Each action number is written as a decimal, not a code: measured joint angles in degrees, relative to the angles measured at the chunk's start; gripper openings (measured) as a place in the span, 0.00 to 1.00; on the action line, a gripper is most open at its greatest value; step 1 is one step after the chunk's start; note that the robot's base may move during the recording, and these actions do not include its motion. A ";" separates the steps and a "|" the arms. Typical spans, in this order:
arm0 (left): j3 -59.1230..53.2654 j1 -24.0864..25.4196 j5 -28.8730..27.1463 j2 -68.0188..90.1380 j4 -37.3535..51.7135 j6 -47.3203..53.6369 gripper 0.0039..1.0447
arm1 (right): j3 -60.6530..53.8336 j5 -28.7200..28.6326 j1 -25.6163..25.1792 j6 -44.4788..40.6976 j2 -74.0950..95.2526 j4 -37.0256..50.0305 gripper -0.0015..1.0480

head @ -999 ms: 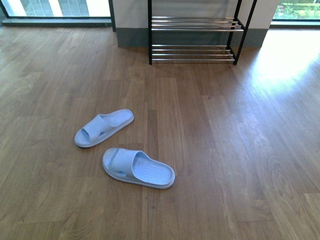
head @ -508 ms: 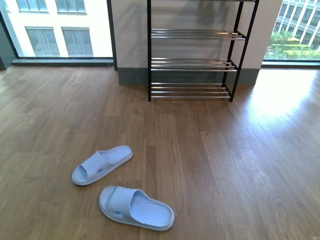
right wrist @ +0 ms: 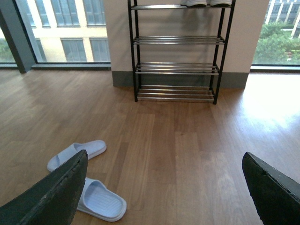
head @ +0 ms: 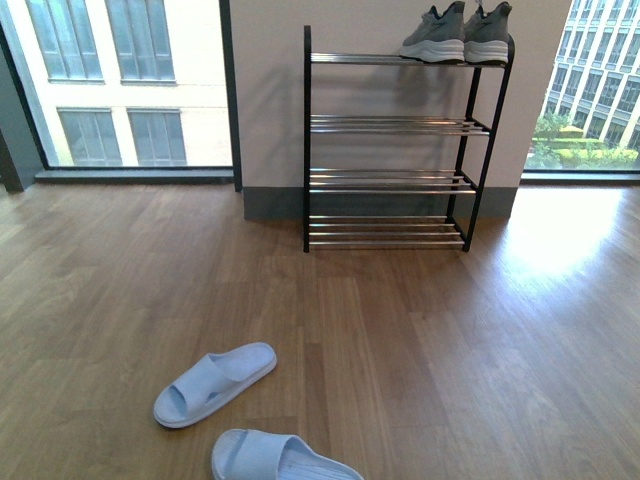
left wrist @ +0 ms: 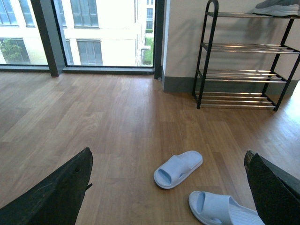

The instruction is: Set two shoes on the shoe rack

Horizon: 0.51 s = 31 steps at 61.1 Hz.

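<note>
Two pale blue slippers lie on the wood floor: one [head: 214, 384] at lower left, the other [head: 283, 459] cut by the front view's bottom edge. The black shoe rack [head: 390, 150] stands against the far wall, and a pair of grey sneakers [head: 458, 34] rests on its top shelf at the right end. Neither arm shows in the front view. My left gripper [left wrist: 168, 164] is open, high above the floor, with both slippers [left wrist: 178, 168] [left wrist: 220, 211] between its fingers' tips in that view. My right gripper [right wrist: 164, 161] is open too, with the slippers [right wrist: 77, 153] [right wrist: 99, 200] beside one finger.
Tall windows [head: 125, 85] flank a pale wall section [head: 270, 100] behind the rack. A dark window post [head: 15, 130] stands at far left. Bright sunlight falls on the floor [head: 560, 240] at right. Wood floor stretches between the slippers and the rack [right wrist: 176, 51].
The front view has tilted upward: the rack's upper shelves and the sneakers have come into sight, and the slippers have slid toward the bottom edge.
</note>
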 joint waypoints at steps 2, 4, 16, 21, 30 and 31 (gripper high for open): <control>0.00 0.00 -0.02 0.00 0.00 0.00 0.91 | 0.02 -0.04 0.00 0.00 0.00 0.00 0.91; 0.00 0.00 -0.11 0.00 0.00 0.00 0.91 | 0.00 -0.24 0.00 -0.02 0.00 0.00 0.91; 0.00 0.00 -0.22 0.00 0.00 0.00 0.91 | 0.02 -0.37 -0.02 -0.02 0.02 0.00 0.91; 0.00 0.00 -0.20 0.00 -0.02 0.00 0.91 | 0.00 -0.37 0.00 -0.02 0.02 0.00 0.91; 0.00 0.00 -0.17 0.00 0.00 0.00 0.91 | 0.02 -0.24 0.00 0.00 0.02 0.00 0.91; 0.00 0.00 -0.17 0.00 -0.02 0.00 0.91 | 0.02 -0.24 0.00 -0.02 0.02 0.00 0.91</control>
